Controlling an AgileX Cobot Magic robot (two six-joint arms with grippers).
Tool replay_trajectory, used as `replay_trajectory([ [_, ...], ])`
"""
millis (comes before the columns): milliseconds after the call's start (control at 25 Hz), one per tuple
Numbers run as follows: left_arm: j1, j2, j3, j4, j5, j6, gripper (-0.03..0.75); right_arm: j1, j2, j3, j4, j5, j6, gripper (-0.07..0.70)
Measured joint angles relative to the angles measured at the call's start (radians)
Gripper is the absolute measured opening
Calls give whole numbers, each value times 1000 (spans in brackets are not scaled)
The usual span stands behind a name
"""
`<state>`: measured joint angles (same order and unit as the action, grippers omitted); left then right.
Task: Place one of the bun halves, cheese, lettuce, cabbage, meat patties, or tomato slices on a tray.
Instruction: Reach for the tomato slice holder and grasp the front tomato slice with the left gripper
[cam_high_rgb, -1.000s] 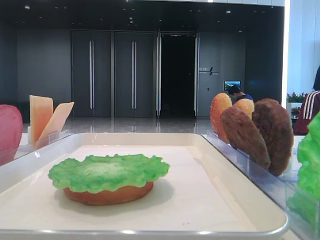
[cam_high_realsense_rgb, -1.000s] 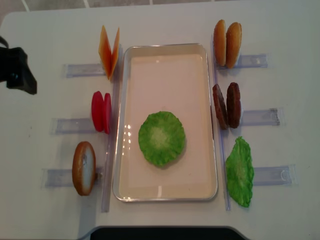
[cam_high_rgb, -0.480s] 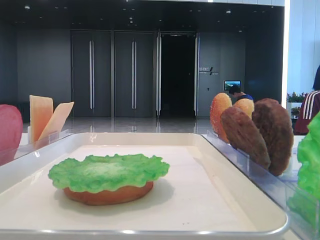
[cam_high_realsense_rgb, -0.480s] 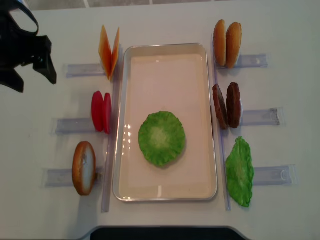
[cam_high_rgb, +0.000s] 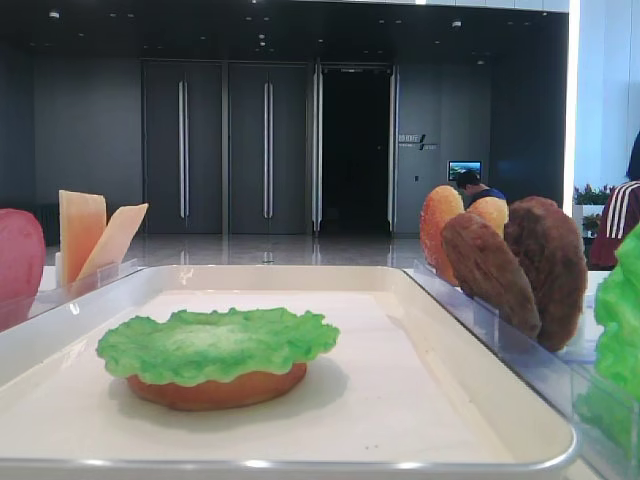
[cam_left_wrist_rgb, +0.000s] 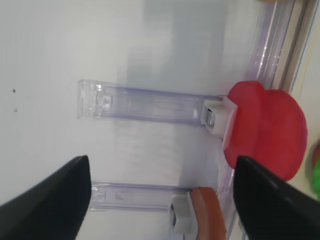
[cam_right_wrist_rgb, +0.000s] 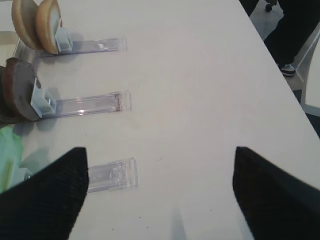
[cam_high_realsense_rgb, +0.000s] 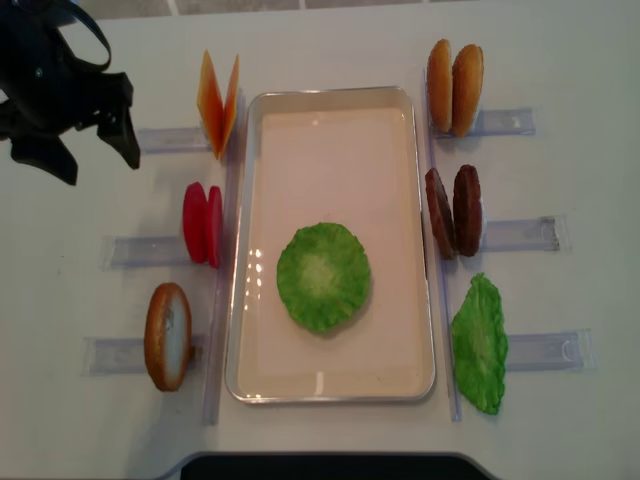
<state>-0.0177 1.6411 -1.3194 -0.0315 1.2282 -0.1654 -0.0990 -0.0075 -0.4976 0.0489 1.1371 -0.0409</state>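
Note:
A ruffled green lettuce (cam_high_realsense_rgb: 323, 277) lies on a bun half (cam_high_rgb: 215, 390) in the near half of the white tray (cam_high_realsense_rgb: 330, 98). Left of the tray, pale cheese (cam_high_realsense_rgb: 219, 100), red tomato slices (cam_high_realsense_rgb: 203, 224) and a bun half (cam_high_realsense_rgb: 167, 335) stand in clear holders. To its right stand two bun halves (cam_high_realsense_rgb: 455, 85), two brown meat patties (cam_high_realsense_rgb: 453, 210) and a second lettuce (cam_high_realsense_rgb: 479, 343). My left gripper (cam_high_realsense_rgb: 95, 165) hovers open at the far left, above the table beside the cheese holder, holding nothing. In its wrist view the right gripper (cam_right_wrist_rgb: 160, 200) is open over bare table.
Clear plastic holders (cam_high_realsense_rgb: 150, 248) stick out from both long sides of the tray. The left wrist view shows the tomato slices (cam_left_wrist_rgb: 265, 130) and the left bun half (cam_left_wrist_rgb: 207, 210) at the holders' inner ends. A table edge (cam_right_wrist_rgb: 280, 85) runs near the right gripper.
My left gripper has come in from the left edge, moving right toward the cheese and tomato holders, still open. The food and the tray have not moved.

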Motion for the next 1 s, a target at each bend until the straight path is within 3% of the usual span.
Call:
replay_trajectory([
  [600, -238, 8, -54, 10, -3, -208, 692, 0, 0, 0, 0, 0, 0, 587],
  [1000, -386, 8, -54, 25, -7, -289, 692, 0, 0, 0, 0, 0, 0, 587],
])
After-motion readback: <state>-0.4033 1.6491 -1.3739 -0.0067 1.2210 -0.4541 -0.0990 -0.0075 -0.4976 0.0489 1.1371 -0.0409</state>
